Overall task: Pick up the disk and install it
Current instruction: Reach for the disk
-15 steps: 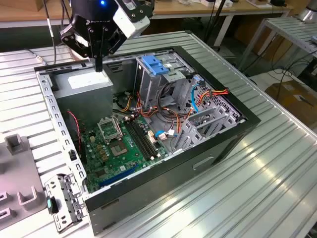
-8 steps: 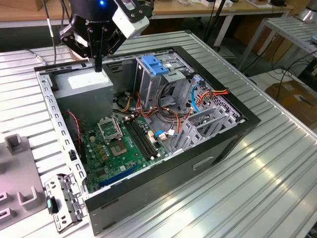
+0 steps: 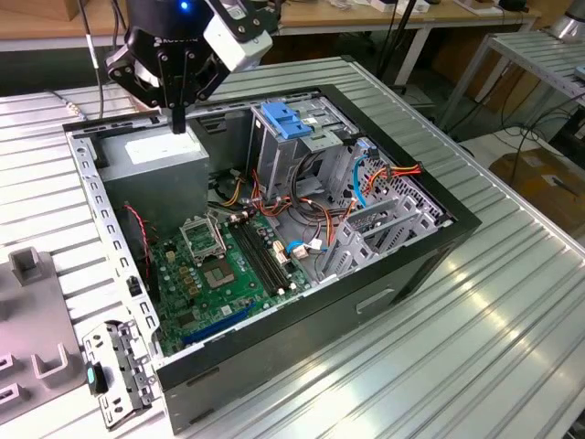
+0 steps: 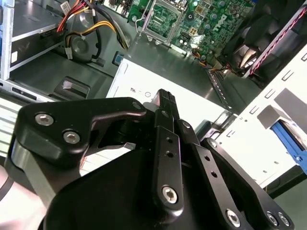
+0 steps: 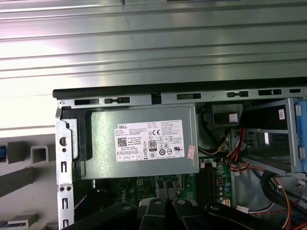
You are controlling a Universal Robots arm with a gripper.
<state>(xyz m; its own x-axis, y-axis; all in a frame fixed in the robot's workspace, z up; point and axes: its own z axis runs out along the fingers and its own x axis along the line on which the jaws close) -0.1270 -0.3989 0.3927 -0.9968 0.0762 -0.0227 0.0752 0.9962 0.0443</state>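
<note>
The disk is at the right edge of the second wrist view. My gripper hangs at the back of the open computer case, on the exterior view's left. It stands just above the grey power-supply box with the white sticker. Its black fingers are pressed together with nothing between them, as the second wrist view shows at the gripper. In the first wrist view the power-supply box lies straight ahead of the gripper. The metal drive cage with a blue plastic bracket on top stands further to the exterior view's right.
The green motherboard lies on the case floor, with bundles of coloured cables beside the cage. A grey moulded fixture and a loose metal panel lie on the ribbed metal table at the exterior view's left.
</note>
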